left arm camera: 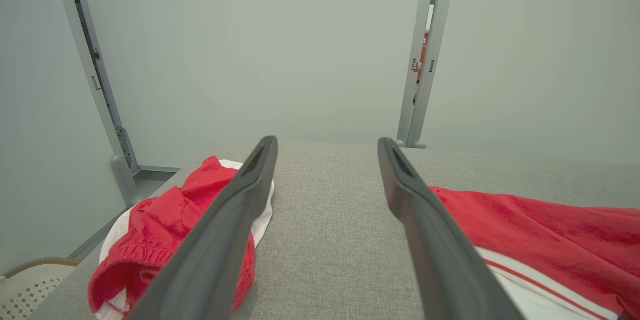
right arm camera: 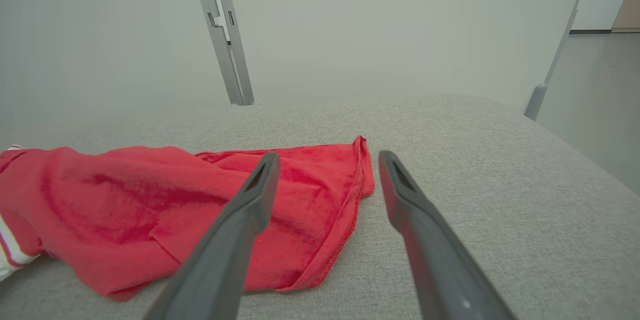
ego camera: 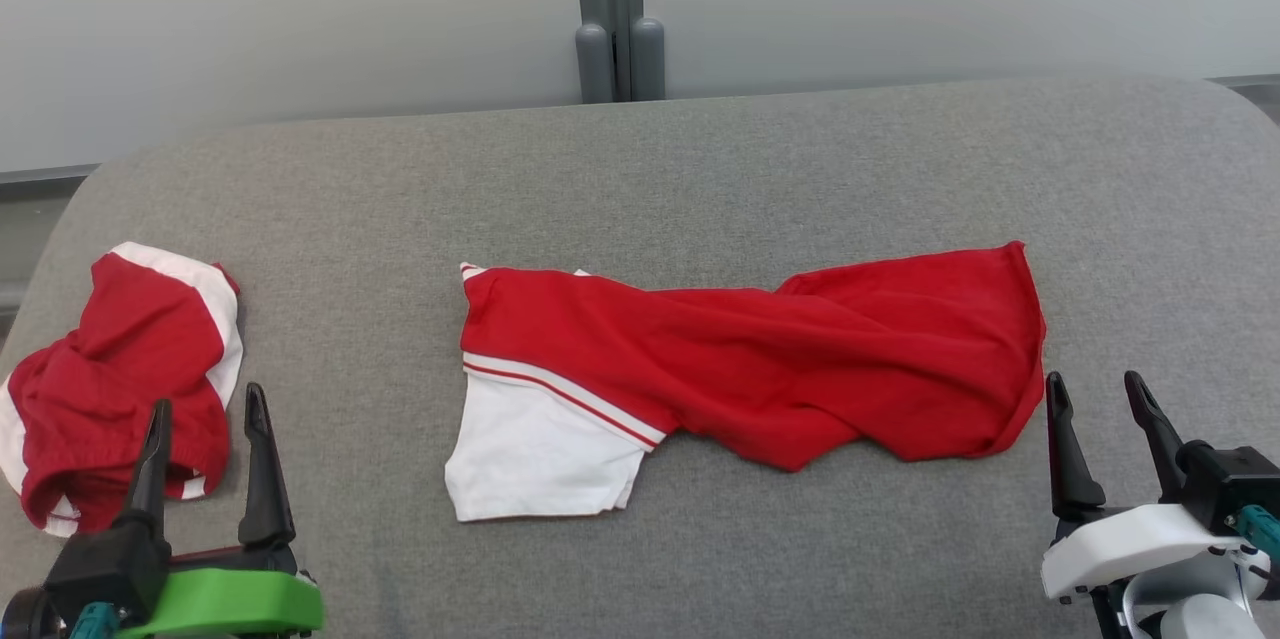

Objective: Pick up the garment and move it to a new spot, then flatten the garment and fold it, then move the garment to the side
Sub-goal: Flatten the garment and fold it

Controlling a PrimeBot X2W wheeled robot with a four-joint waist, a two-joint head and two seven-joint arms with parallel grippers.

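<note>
I counted two pieces of clothing on one grey padded table (ego camera: pixel 700 179), and two grippers of mine, both at its near edge. The garment (ego camera: pixel 760 369) lay stretched across the middle of the table, twisted along its length, with a white sleeve with a red stripe at its left end and a red hem at its right end. The other piece, a red-and-white bundle (ego camera: pixel 120 369), sat crumpled at the far left. My left gripper (ego camera: pixel 206 399) stood with its fingers spread wide and nothing between them. In the head view one finger crossed the bundle's near edge and the other stood just beside it; I could not tell whether either touched the cloth. The garment lay well to the right of that gripper, with bare grey padding between them. My right gripper (ego camera: pixel 1095 379) was likewise spread and empty, just beside the garment's hem. In the right wrist view its left finger passed in front of the red cloth left of the hem, while its right finger stood over bare table.
</note>
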